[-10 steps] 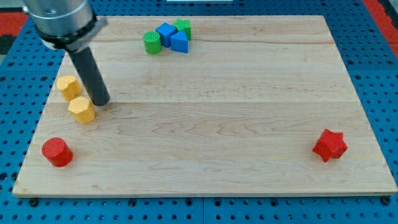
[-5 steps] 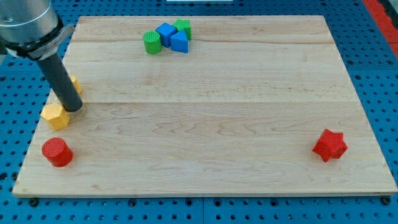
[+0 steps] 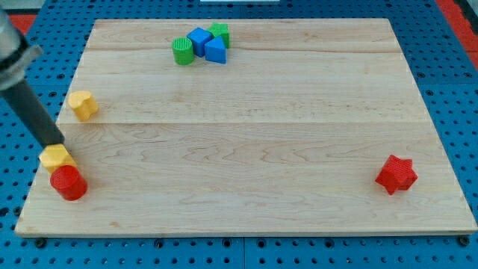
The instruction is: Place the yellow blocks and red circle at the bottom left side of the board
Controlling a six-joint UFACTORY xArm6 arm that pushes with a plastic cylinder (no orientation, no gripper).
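Note:
The red circle lies near the board's bottom left corner. One yellow block sits right above it, touching it, at the board's left edge. My tip is at that yellow block's upper edge, touching it. A second yellow block lies higher up near the left edge, apart from my tip, to its upper right.
A green cylinder, two blue blocks and a green block cluster at the board's top middle. A red star lies at the lower right. The wooden board rests on a blue pegboard.
My tip has moved down and left, pushing one yellow block from beside the other down to the left edge against the red circle. The other yellow block is uncovered again.

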